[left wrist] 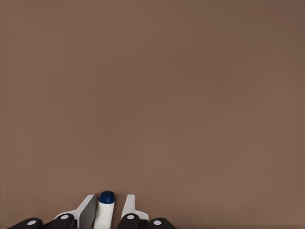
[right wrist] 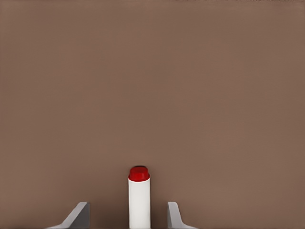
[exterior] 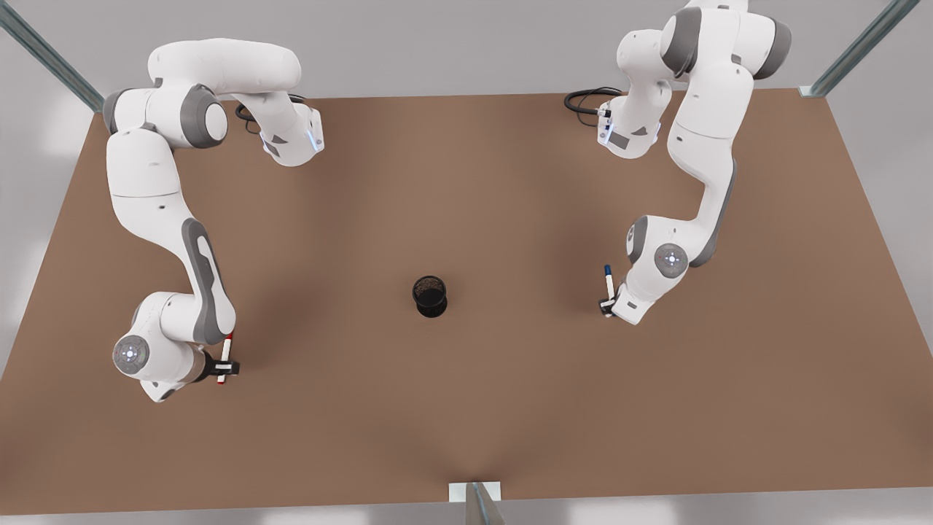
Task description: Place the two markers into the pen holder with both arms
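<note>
Near the brown table's point(exterior: 510, 408) centre stands the black mesh pen holder point(exterior: 430, 296). The blue-capped white marker point(left wrist: 105, 210) is flanked by the left gripper point(left wrist: 107, 212), fingers apart; the red-capped white marker point(right wrist: 139, 198) lies between the right gripper's point(right wrist: 128, 217) wide-spread fingers.

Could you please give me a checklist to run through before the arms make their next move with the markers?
1. Red marker lined up in the right hand: ok, it sits midway between the fingers.
2. Right hand closed on the red marker: not ok, there is a gap on each side.
3. Left hand holding the blue marker firmly: cannot tell.
4. Pen holder upright with its mouth open: ok, it stands on the table between the two arms.
5. Hands apart from each other: ok, they are on opposite sides of the pen holder.
</note>
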